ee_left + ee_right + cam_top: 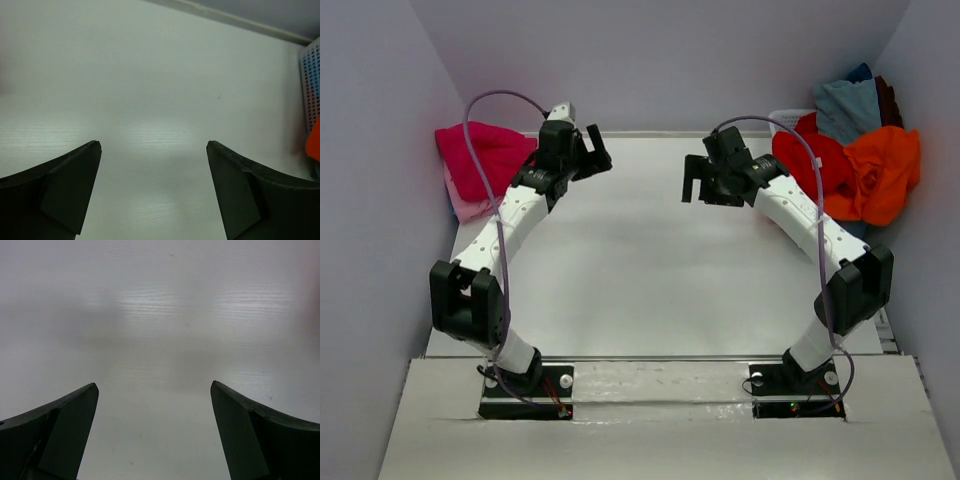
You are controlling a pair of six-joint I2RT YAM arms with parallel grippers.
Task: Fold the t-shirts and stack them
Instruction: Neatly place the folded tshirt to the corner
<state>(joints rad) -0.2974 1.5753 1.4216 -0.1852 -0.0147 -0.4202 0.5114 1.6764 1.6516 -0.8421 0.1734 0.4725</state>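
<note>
Bases of the two arms sit at the bottom edge of the top view, bolted at the near lip of the white table. From there each arm bends outward at the elbow and reaches up toward the middle of the frame.

The left gripper hangs left of centre in the upper half, its jaws spread wide with nothing between them. In the left wrist view the same gripper shows two dark fingers far apart over white tabletop. The right gripper hangs right of centre, facing the left one. Its jaws are likewise spread and grip nothing, and the right wrist view shows it wide apart above the table surface.

Farther back, at the upper left of the frame, a crimson-magenta t-shirt lies on top of a light pink t-shirt against the left wall. At the upper right a loose heap spills over a white basket. It holds a red t-shirt, an orange t-shirt just beside it, and a grey-blue t-shirt behind them in the corner.
</note>
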